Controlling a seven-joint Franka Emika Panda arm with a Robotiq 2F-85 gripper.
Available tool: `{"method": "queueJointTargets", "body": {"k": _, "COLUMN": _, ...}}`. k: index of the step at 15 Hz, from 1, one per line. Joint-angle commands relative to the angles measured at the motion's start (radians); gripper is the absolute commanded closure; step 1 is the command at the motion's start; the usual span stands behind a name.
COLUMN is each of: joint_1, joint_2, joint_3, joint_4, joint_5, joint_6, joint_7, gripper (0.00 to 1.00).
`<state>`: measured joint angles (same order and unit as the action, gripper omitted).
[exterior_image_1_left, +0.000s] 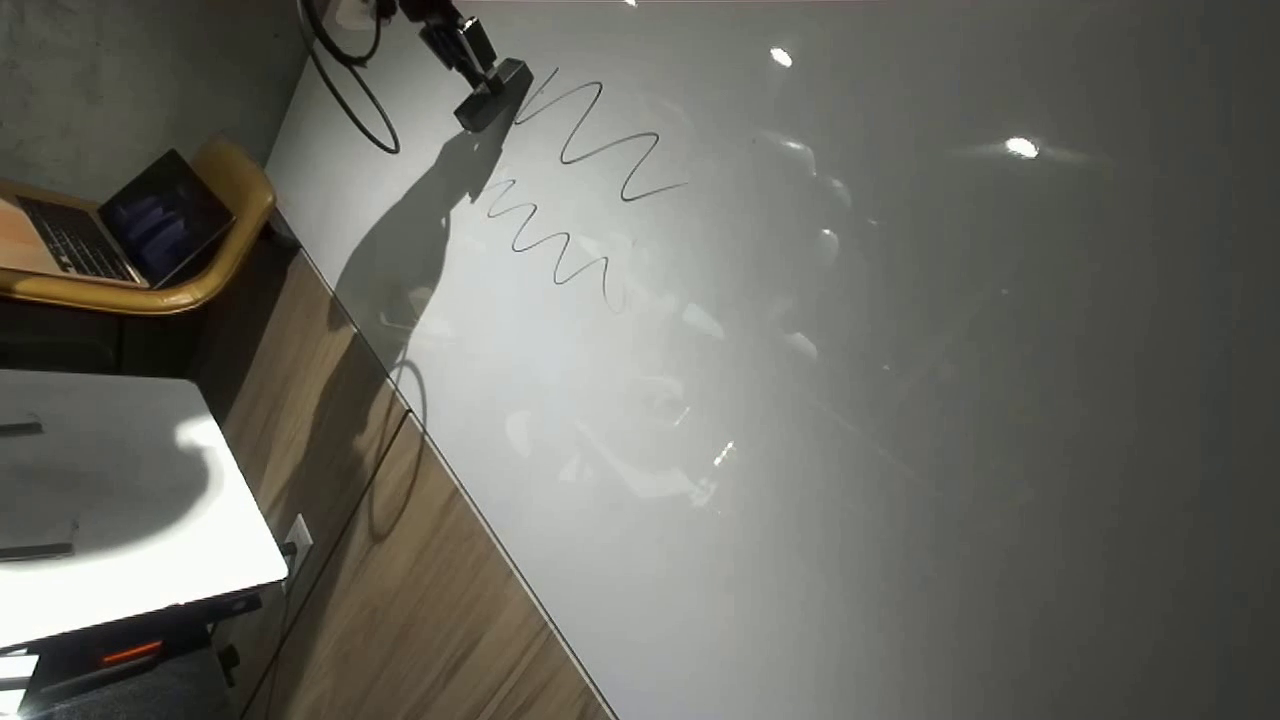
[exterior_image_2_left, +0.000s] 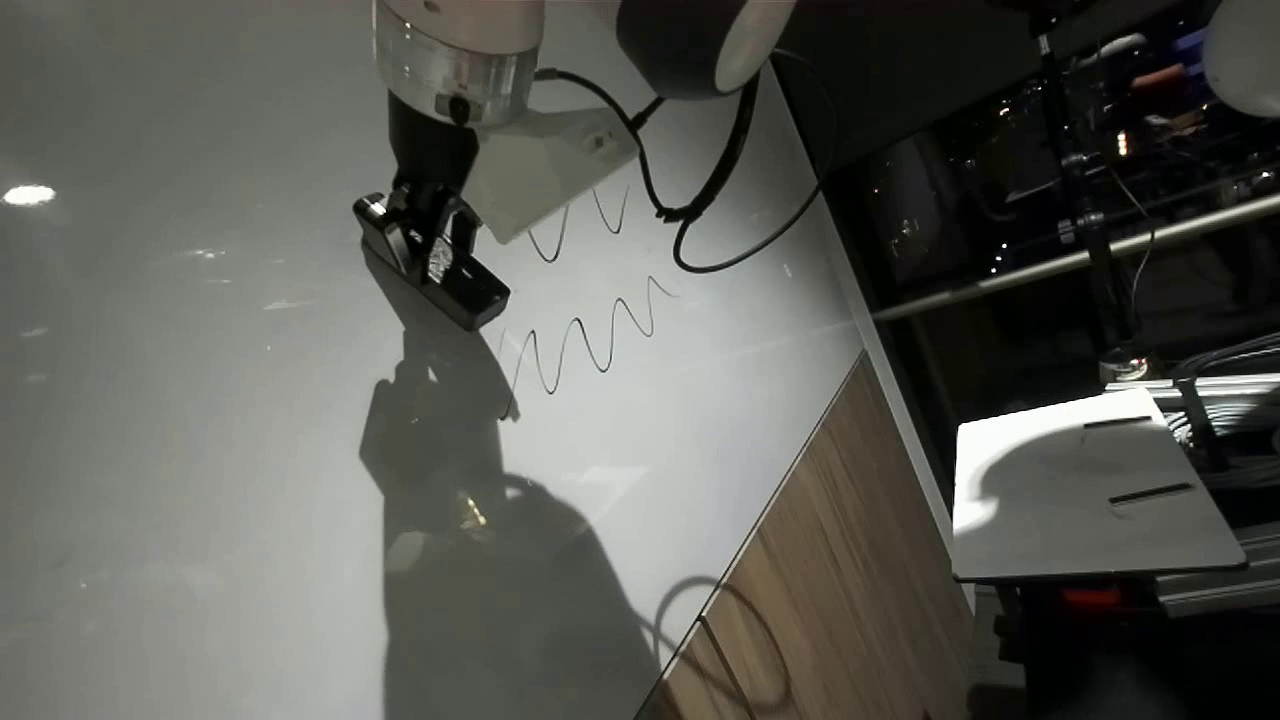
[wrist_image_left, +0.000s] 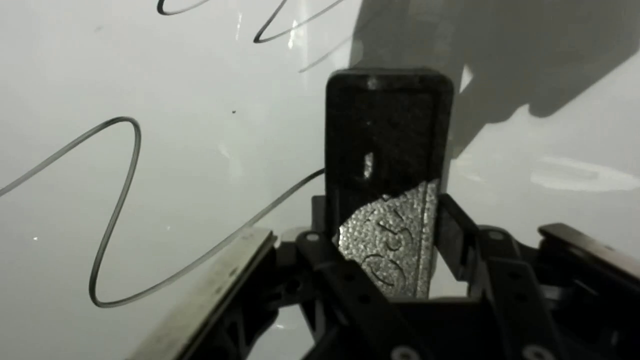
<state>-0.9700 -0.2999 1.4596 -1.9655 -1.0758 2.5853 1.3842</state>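
A black eraser-like block (wrist_image_left: 387, 135) with a speckled top sits between the fingers of my gripper (wrist_image_left: 385, 225), which is shut on its two long sides. In both exterior views the block (exterior_image_1_left: 490, 108) (exterior_image_2_left: 475, 297) is at or just over a glossy white surface (exterior_image_1_left: 800, 560); contact cannot be judged. Two wavy dark lines are drawn on that surface. The upper line (exterior_image_1_left: 658, 137) runs up to the block's edge, and in the wrist view a dark stroke (wrist_image_left: 134, 160) reaches its left side. The other wavy line (exterior_image_1_left: 567, 236) lies a little apart, near the arm's shadow.
A cable (exterior_image_2_left: 700, 262) loops beside the arm. Wood panels (exterior_image_1_left: 450, 560) border the white surface. Beyond that edge stand a yellow chair (exterior_image_1_left: 235, 240) with a laptop (exterior_image_1_left: 165, 225) and a small white table (exterior_image_1_left: 110, 480). An upright pole (exterior_image_2_left: 1095, 250) stands in the dark background.
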Motion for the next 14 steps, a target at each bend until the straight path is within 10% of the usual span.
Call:
{"method": "queueJointTargets", "body": {"k": 1, "joint_1": -0.201, "joint_2": -0.014, "joint_3": 0.12, "joint_4": 0.053, "joint_5": -0.025, "joint_6": 0.033, "joint_7": 0.003, "gripper": 0.72}}
{"method": "queueJointTargets", "body": {"k": 5, "joint_1": -0.329, "joint_2": -0.037, "joint_3": 0.189, "joint_4": 0.074, "joint_5": -0.006, "joint_6": 0.055, "joint_7": -0.016, "gripper": 0.72}}
{"method": "queueJointTargets", "body": {"k": 14, "joint_1": -0.217, "joint_2": 0.053, "joint_3": 0.057, "joint_4": 0.01, "joint_5": -0.03, "joint_6": -0.003, "joint_7": -0.075, "gripper": 0.72}}
